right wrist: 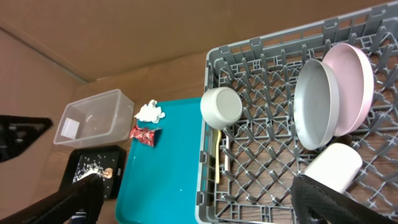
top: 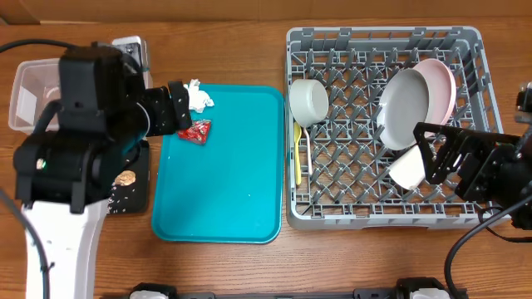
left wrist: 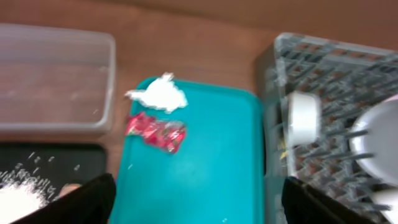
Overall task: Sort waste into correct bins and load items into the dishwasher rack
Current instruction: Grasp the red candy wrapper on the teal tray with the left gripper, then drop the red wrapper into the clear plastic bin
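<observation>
The 2 plates, grey plate (top: 403, 108) and pink plate (top: 440, 87), stand on edge between the rack (top: 465, 41) pegs, probably for draining. The yellow utensil (top: 298, 154) lies flat, its long axis parallel to the rack wall beside the teal tray (left wrist: 211, 174). The napkin (left wrist: 158, 94) and wrapper (left wrist: 155, 132) sit on that tray, ahead of the left end effector (left wrist: 199, 193), which is wide and empty. The right end effector (right wrist: 202, 199) is wider still, near the cup (right wrist: 333, 168).
</observation>
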Tool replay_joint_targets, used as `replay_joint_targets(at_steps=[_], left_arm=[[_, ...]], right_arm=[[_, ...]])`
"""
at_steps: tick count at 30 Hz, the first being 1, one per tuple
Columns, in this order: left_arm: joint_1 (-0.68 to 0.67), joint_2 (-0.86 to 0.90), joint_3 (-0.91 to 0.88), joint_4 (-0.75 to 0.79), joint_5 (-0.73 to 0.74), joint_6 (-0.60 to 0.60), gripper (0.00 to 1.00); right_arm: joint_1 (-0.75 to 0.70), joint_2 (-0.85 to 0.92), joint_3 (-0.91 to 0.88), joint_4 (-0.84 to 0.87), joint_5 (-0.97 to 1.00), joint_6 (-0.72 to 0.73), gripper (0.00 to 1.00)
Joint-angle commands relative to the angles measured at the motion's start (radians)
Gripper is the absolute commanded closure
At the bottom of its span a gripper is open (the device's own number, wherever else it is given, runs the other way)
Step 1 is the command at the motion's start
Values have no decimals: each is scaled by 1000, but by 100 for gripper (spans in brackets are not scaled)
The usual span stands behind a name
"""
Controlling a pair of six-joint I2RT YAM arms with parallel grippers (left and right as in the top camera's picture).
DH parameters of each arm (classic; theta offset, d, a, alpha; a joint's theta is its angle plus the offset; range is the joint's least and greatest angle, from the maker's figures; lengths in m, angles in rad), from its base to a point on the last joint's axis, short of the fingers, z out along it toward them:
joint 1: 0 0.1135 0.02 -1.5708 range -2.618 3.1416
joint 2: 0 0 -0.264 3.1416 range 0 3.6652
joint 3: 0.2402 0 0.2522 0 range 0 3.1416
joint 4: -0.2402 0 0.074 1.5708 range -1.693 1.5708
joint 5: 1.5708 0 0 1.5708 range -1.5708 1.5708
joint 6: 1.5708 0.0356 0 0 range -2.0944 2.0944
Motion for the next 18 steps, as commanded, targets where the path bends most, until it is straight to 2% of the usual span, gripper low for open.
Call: replay_joint_targets(at_steps=[1, 3, 4, 5, 7, 10, 14, 18], left_arm=[[-1, 106, -63, -25, -88, -5, 14], [-1, 162, -102, -15, -87, -31, 14], [-1, 210, -129, 6, -87, -45, 9], [-1, 230, -138, 16, -87, -48, 9], [-1, 312, -156, 50, -84, -61, 9], [-2, 436, -156, 109, -54, -76, 14], [-4, 570, -156, 188, -67, -78, 14], [0, 687, -156, 226, -108, -156, 12]], right_arm=[[5, -5, 3, -3, -2, 5, 0], [5, -5, 3, -12, -2, 5, 0], [5, -5, 3, -20, -2, 5, 0], [5, -5, 3, -23, -2, 5, 0], [5, -5, 3, -28, -1, 4, 0], [5, -5, 3, -31, -1, 4, 0], [5, -5, 3, -31, -1, 2, 0], [5, -5, 3, -34, 0, 0, 0]])
